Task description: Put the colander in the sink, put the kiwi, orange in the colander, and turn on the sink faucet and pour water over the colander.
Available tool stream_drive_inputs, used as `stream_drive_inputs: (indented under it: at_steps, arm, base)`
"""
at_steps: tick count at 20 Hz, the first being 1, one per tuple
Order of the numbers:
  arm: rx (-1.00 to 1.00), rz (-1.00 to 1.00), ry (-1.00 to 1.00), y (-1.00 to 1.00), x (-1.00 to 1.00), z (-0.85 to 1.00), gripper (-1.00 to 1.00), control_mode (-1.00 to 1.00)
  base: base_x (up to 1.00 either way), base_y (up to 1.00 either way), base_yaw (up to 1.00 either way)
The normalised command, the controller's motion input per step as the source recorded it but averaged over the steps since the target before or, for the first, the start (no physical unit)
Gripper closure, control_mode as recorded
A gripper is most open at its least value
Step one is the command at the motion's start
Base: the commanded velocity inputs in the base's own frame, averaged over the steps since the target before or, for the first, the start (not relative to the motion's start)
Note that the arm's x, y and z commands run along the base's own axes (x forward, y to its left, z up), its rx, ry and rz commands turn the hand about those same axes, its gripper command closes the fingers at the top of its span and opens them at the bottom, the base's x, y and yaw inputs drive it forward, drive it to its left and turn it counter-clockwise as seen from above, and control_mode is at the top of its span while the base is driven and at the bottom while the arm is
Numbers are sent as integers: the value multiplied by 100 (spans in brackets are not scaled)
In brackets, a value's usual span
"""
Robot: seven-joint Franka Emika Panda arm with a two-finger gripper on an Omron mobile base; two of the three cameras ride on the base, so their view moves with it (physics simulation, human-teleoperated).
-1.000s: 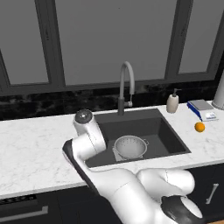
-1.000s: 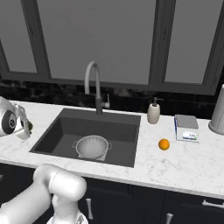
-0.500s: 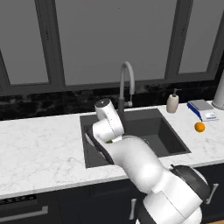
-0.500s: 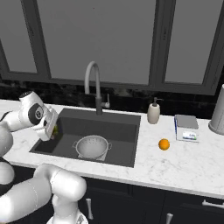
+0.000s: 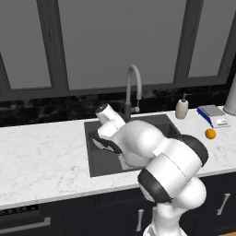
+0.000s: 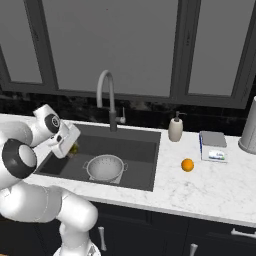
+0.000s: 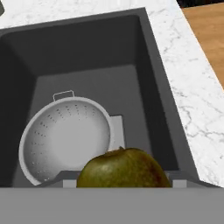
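My gripper [image 6: 71,147] is shut on the kiwi [image 7: 123,169], an olive-brown oval fruit that sits low and close in the hand view. It hangs over the left part of the dark grey sink [image 6: 137,149]. Below and to the right of it, the silvery perforated colander [image 6: 105,166] stands upright on the sink floor, empty inside [image 7: 65,138]. A pale drain plate [image 7: 117,131] peeks out beside it. The orange [image 6: 187,165] lies on the white marble counter right of the sink. The grey gooseneck faucet [image 6: 107,98] rises behind the basin, and no water shows.
A beige soap dispenser [image 6: 175,129] stands behind the sink's right corner. A blue-and-white box [image 6: 212,147] and a grey cylinder [image 6: 248,131] sit further right. In the left base view my own arm [image 5: 152,152] covers much of the sink.
The arm has swung from the left counter to above the left part of the sink, carrying the kiwi along. Colander and orange have stayed put.
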Motion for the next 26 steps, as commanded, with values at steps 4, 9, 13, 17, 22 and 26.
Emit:
stream_drive_inputs:
  at_steps: [4,9,13,17,22,26]
  arm:
    - [2,0,0,-85,23,-6,100,-100]
    - [0,0,0,-60,8,-30,100,-100]
    - [0,0,0,-46,0,-46,100,-100]
    - [0,0,0,-26,0,-39,100,-100]
    - [-3,0,-4,1,0,-39,100,-100]
    - [-7,0,-3,9,5,-40,100,-100]
  base:
    - [0,0,0]
    - [0,0,0]
    - [0,0,0]
    - [0,0,0]
    - [0,0,0]
    - [0,0,0]
